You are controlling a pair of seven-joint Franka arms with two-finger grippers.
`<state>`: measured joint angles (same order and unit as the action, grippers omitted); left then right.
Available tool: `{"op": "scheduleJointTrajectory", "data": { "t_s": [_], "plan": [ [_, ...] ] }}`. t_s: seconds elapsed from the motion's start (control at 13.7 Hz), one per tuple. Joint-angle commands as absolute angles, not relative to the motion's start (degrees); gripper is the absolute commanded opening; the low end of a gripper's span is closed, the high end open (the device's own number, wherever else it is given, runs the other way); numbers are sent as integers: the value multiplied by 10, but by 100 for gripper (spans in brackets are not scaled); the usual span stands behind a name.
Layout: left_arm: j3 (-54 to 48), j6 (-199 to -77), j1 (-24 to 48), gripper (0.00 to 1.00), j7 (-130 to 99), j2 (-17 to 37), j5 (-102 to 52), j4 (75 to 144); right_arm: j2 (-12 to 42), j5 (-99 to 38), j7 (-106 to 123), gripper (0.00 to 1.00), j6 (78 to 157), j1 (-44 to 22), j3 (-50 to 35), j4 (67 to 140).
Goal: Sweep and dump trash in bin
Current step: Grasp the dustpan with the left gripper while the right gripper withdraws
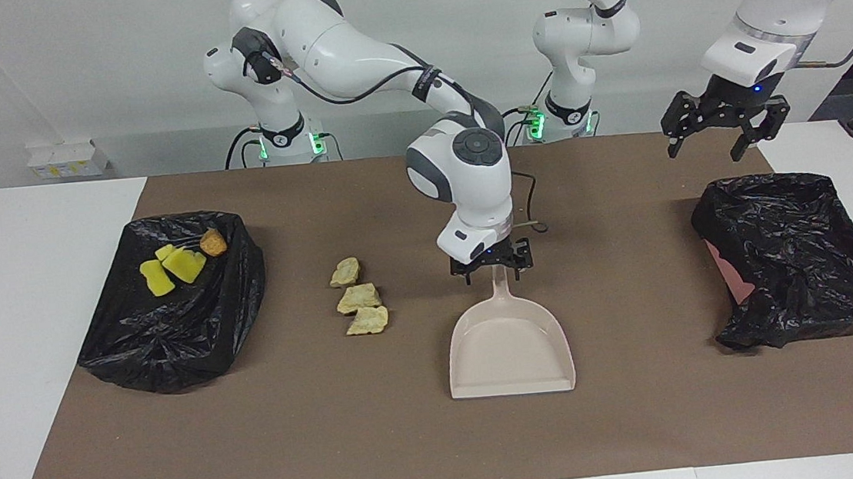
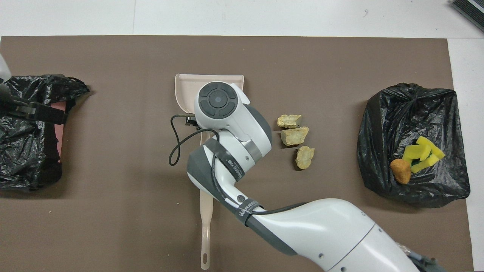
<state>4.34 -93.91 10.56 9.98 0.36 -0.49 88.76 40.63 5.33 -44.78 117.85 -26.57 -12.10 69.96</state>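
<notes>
A brown mat covers most of a white table, with two white robot arms mounted at one long edge.

The right gripper sits low over the handle of a beige dustpan that lies flat near the middle of the mat, its open mouth pointing away from the robots. The fingers stand apart on either side of the handle, and whether they touch it cannot be told.

The left gripper hangs in the air with its fingers spread wide and nothing between them, over the mat's edge toward the left arm's end of the table, above the dustpan-side rim of a bin lined with a black bag.

Three pale beige crumbly pieces lie in a short row on the mat, beside the dustpan toward the right arm's end and clear of it.

At the right arm's end sits a second bag-lined bin. On its bag rest the yellow sponge pieces, bunched together, with an orange-brown lump touching them.

In the overhead view a thin beige brush handle pokes out from under the right arm, close to the robots.
</notes>
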Motion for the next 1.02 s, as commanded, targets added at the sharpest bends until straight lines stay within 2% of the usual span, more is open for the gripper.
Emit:
{"op": "scheduleJointTrajectory", "data": {
  "t_s": [0.0,0.29,0.58,0.8,0.95],
  "plan": [
    [50,-976,119,100,94,11,-4,897,364,29,-432,100,1160,-235,-132,737],
    [50,-1033,153,100,55,42,-4,907,264,13,-439,100,1106,-236,-134,835],
    [50,-1080,215,100,35,96,-4,911,163,-38,-459,100,1118,-272,-134,982],
    [50,-1132,252,100,-15,136,-4,915,71,-85,-519,100,1262,-324,-134,1164],
    [50,-1157,275,100,-69,160,-4,918,69,-91,-538,100,1282,-365,-134,1199]
  ]
}}
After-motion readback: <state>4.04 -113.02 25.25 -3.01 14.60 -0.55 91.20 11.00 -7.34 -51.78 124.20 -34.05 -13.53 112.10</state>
